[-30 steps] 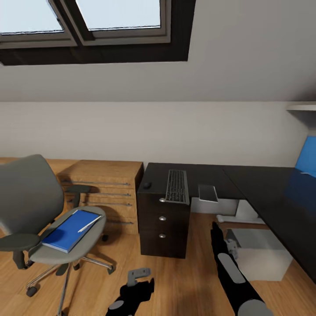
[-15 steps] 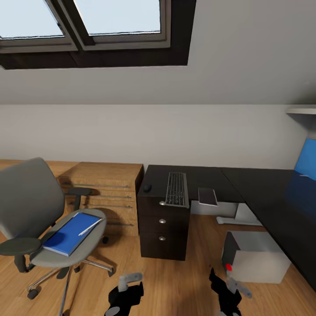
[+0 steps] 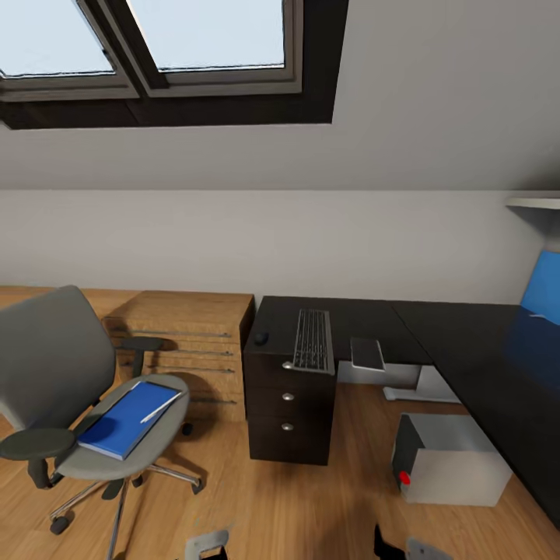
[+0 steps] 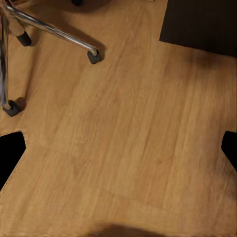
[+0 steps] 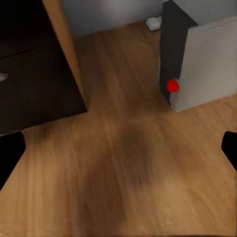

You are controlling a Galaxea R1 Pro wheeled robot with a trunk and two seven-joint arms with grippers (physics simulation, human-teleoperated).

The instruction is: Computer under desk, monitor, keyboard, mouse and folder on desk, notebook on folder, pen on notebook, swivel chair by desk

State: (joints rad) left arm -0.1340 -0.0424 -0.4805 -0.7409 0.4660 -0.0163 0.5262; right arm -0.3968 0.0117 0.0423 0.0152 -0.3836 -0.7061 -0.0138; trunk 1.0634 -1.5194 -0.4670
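The grey swivel chair [image 3: 54,373] stands on the left with the blue folder [image 3: 124,420] on its seat and the thin white pen [image 3: 159,407] lying on the folder. On the black desk [image 3: 435,327] lie the mouse [image 3: 260,338], the keyboard [image 3: 313,341] and the dark notebook [image 3: 367,352]. The light-grey computer [image 3: 455,463] stands on the floor beside the desk, also seen close up as the computer [image 5: 205,64]. The monitor is partly out of view. My left gripper [image 4: 118,153] and right gripper [image 5: 118,153] hang open over the wooden floor, holding nothing.
A low light-wood cabinet [image 3: 187,338] sits between chair and desk. The desk's drawer unit [image 3: 288,408] faces me. The monitor's bright blue screen [image 3: 542,286] stands at the far right. The chair's chrome base [image 4: 54,32] is near my left gripper. A skylight [image 3: 155,39] is overhead.
Both arms have dropped low and now barely show at the head view's lower edge; the right arm pulled back from beside the computer. The camera shifted slightly.
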